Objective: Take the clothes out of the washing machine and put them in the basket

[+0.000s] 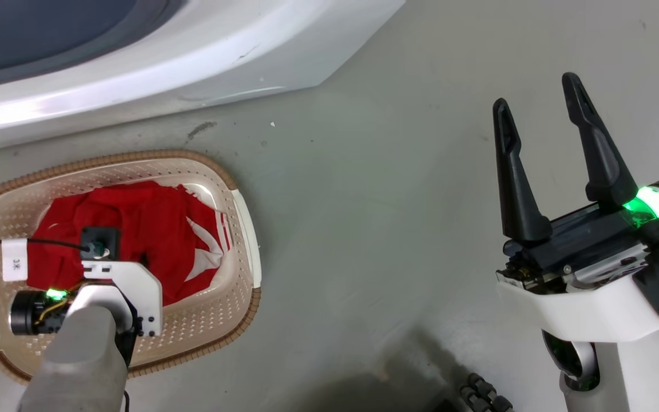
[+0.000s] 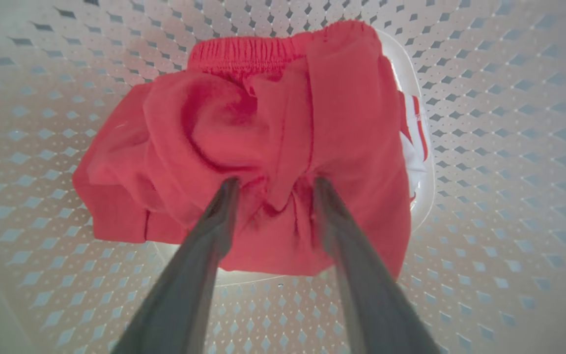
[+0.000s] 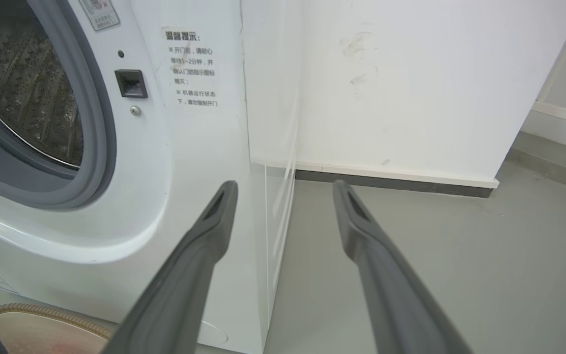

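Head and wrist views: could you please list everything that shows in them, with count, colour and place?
clothes: count unclear, one bunched heap, red with white trim, lying in the basket.
basket: one, cream perforated with brown rim, on the floor before the washing machine.
washing machine: one, white with grey door ring and steel drum, behind the basket.
stickers: two, pale with print, on the washing machine's front.
floor: grey, under everything.
wall: white with dark skirting, beside the washing machine.
left gripper: one, dark fingers apart, tips above the clothes inside the basket.
right gripper: one, dark fingers apart, holding nothing, above the floor right of the basket.
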